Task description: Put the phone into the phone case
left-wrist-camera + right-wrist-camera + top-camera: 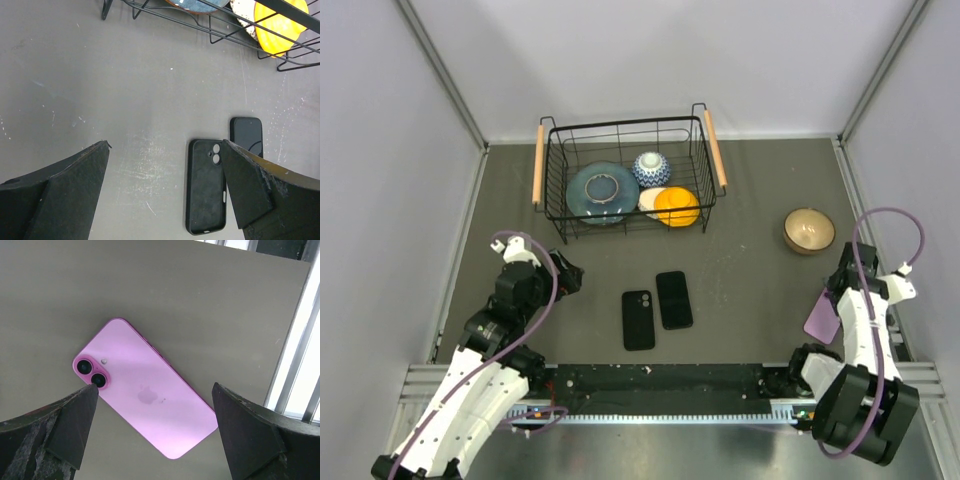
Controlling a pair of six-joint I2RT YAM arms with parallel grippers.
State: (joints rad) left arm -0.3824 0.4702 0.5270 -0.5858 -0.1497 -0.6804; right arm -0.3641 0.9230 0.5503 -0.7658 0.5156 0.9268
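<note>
The grey surface [750, 200] carries everything, and its near middle is where the work will happen. At the far middle stands a wire basket [625, 125] with dishes in it, set well back from the task's things, so it should not hinder a reach. The left gripper [165, 147] hovers at the near left with its fingers spread wide and nothing between them; its wrist view looks over both black items, which suggests it is lined up to approach them. The right gripper [154, 386] sits at the near right, also spread and empty, poised over a purple phone [821, 318] that lies back-up on the surface and is the one wanted. A tan bowl [809, 231] rests further back on the right, well apart from everything else. A black phone [674, 299] lies flat in the near middle, glossy face up, untouched. The phone case [638, 320] lies just to its left and slightly nearer, parallel to it, camera opening at its far end. It looks as though the purple phone must be lifted and pressed into the case; no grasp has begun.
</note>
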